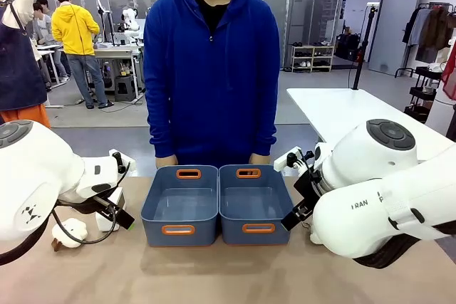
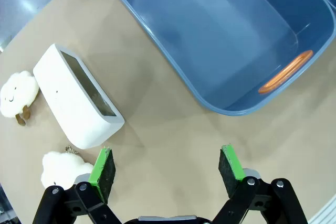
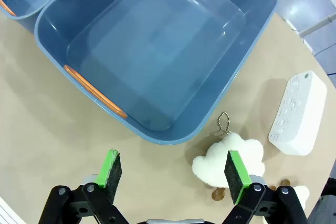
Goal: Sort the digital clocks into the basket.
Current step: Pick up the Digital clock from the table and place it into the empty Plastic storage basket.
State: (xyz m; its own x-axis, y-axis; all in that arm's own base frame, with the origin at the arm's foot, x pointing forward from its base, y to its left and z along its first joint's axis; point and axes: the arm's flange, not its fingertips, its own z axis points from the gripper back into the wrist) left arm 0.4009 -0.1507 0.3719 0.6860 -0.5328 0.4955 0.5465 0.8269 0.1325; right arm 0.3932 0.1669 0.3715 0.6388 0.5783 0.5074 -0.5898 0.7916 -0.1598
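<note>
Left gripper (image 2: 168,169) fingers spread, empty, over the counter (image 2: 173,129); one digital clock (image 2: 79,98) lies just beside the left basket (image 2: 220,40). Right gripper (image 3: 173,174) fingers spread too; second clock (image 3: 298,113) lies on the counter past a plush toy (image 3: 231,156), outside the right basket (image 3: 152,51).

**Plushes, table, people**

Left side: smiling plush (image 2: 18,94) and second plush (image 2: 63,167) near each other on the tan table (image 1: 228,275). Right side: chained plush (image 3: 231,156), another plush (image 3: 296,195) just beside it. Blue-hoodie person (image 1: 211,69) stands at the far edge. Behind: yellow-jacket person (image 1: 75,30), white table (image 1: 349,108), clothes rack (image 1: 431,30).
</note>
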